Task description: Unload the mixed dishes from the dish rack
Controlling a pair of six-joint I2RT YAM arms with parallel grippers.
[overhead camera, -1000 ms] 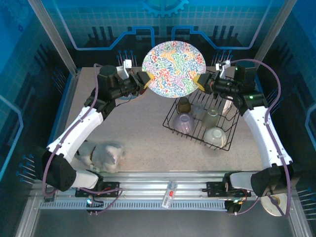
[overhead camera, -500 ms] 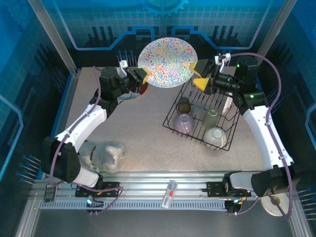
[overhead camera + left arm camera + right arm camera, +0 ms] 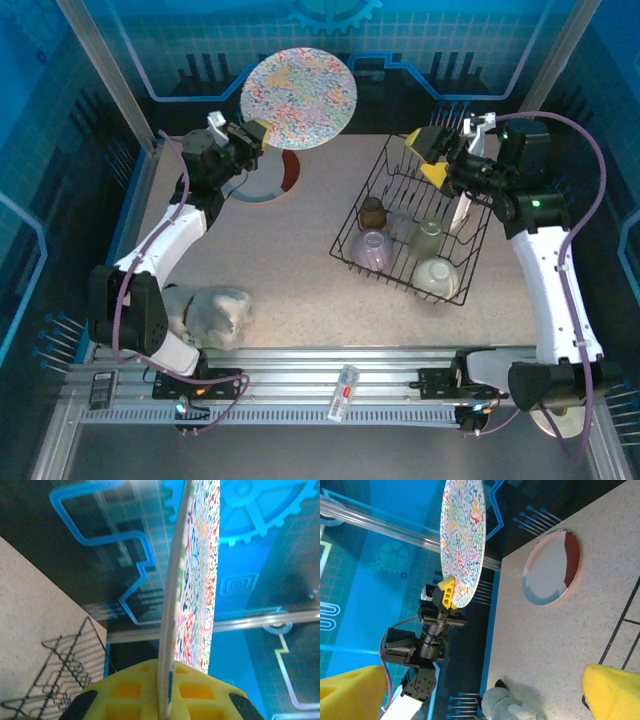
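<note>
The plate (image 3: 298,97) stands left of the dish rack (image 3: 400,195), which holds bowls (image 3: 373,247) and cups (image 3: 428,237).

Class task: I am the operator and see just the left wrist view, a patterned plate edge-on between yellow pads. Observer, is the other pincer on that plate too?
Observer: No. The right pincer is open and apart from the plate, over the far end of the rack.
Operator: What sits in the rack?
Observer: A lilac bowl, a white bowl, a pale cup and a brown cup.
Operator: Is anything on the table near my plate?
Observer: Yes. A second plate lies flat on the table, with blue and dark red rim sections.
</note>
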